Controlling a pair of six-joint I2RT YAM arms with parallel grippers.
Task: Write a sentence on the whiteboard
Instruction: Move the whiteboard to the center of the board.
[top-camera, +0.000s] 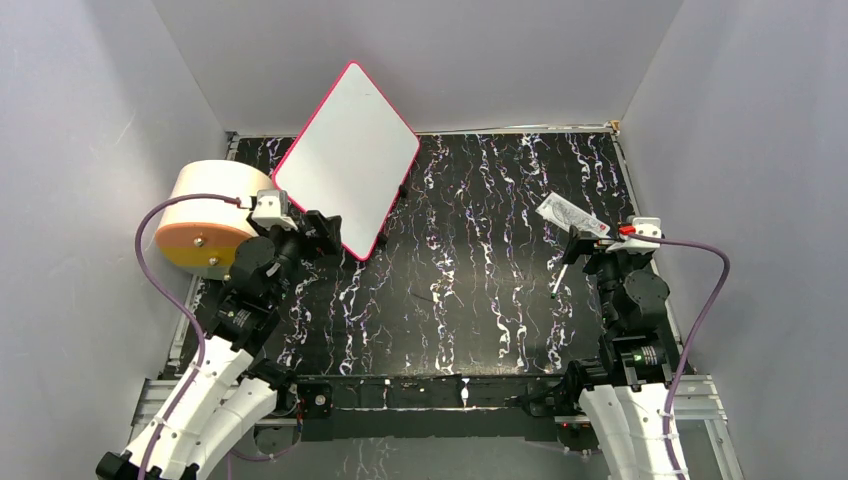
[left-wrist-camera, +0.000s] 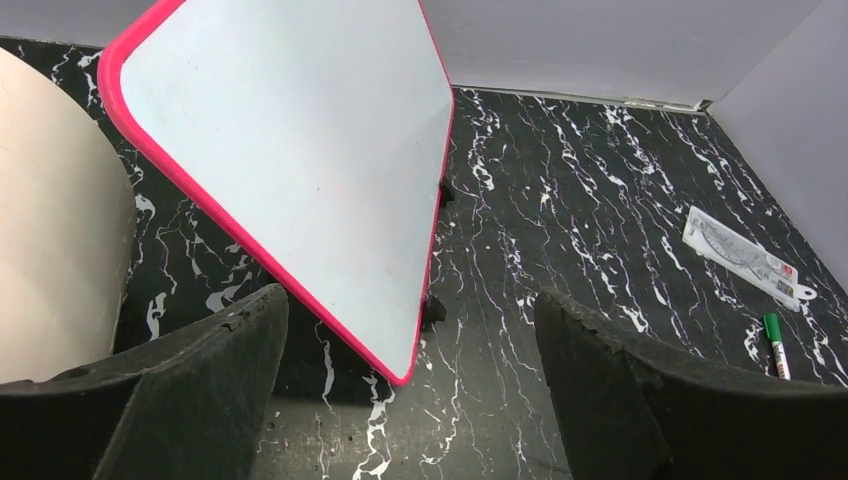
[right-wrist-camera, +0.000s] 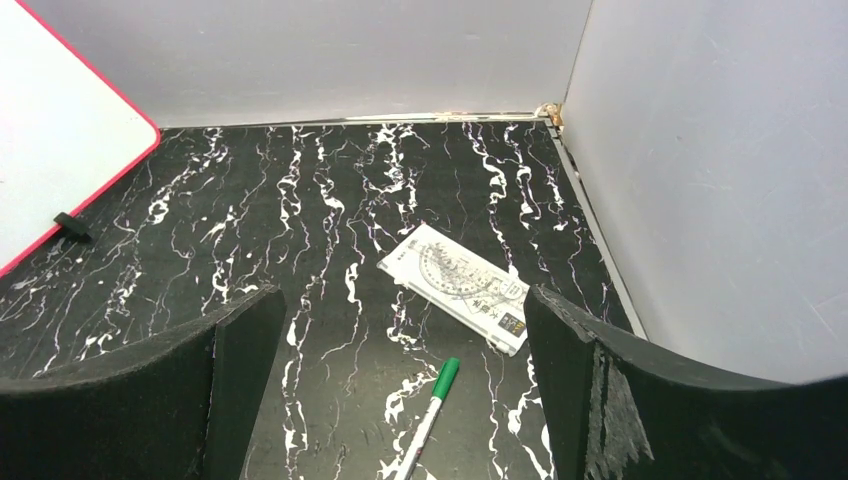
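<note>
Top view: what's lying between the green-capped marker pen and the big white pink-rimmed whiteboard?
Nothing: only bare black marbled tabletop separates the green-capped marker pen from the white pink-rimmed whiteboard. The top view shows this, and the left wrist view agrees.

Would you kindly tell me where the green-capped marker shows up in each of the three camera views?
Top external: the marker lies right of centre, a thin pale stick just ahead of the right arm.
Left wrist: the marker sits at the lower right edge.
Right wrist: the marker is at bottom centre, green cap uppermost.
Shared landmark: the clear packet lies just beyond it in every view.
</note>
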